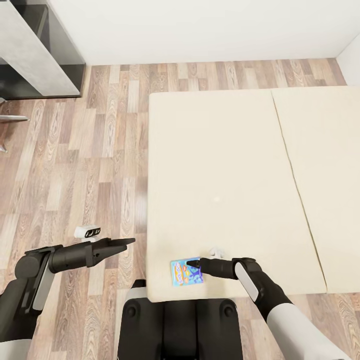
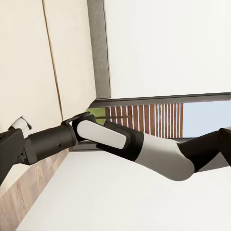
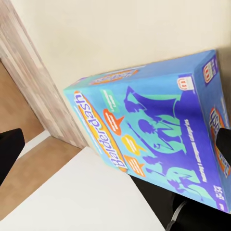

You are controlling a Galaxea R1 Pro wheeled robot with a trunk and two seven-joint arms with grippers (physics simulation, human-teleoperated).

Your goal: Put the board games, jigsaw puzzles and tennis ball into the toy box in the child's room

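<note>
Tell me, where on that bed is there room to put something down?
Almost everywhere: the bed lies bare from its far edge down to the board game, and across the seam to its right half. Only the near corner is busy, where the right hand meets the game.

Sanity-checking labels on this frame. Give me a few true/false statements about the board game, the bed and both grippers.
1. The board game lies on the bed near its front edge. True.
2. The box is red. False: it is blue.
3. The right gripper is at the game box. True.
4. The left gripper holds the box. False: it hangs over the floor, holding nothing.
5. The box reads "Balderdash". True.
</note>
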